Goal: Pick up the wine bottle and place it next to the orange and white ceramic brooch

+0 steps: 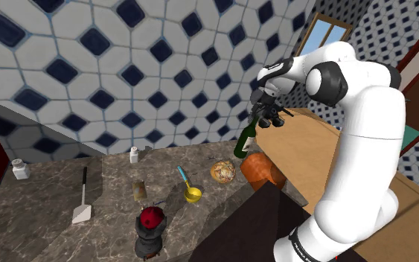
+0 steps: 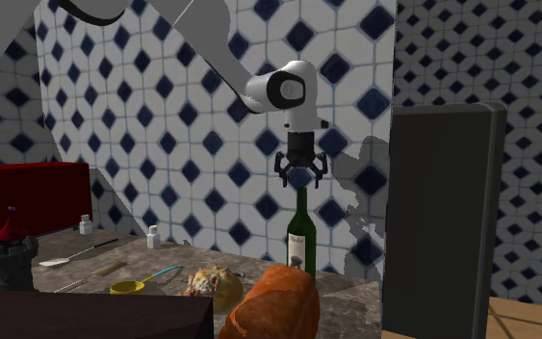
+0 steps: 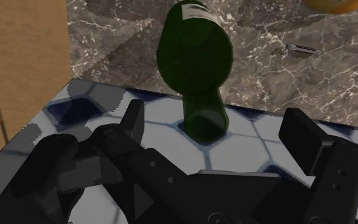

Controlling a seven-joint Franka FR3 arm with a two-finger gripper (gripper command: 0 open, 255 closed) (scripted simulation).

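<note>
wine bottle (image 3: 193,57) dark green; wall (image 1: 88,67) blue-white diamond tiles; brooch (image 1: 222,172) seemingly orange-white.

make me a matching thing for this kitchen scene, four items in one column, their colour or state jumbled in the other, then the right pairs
Things
1. wine bottle
2. gripper
3. spatula
4. scoop

Descriptions
a. white blade, lying flat
b. dark green, upright
c. yellow bowl, blue handle
d. black, fingers apart on either side of a neck, not touching it

Pairs: 1-b, 2-d, 3-a, 4-c
</note>
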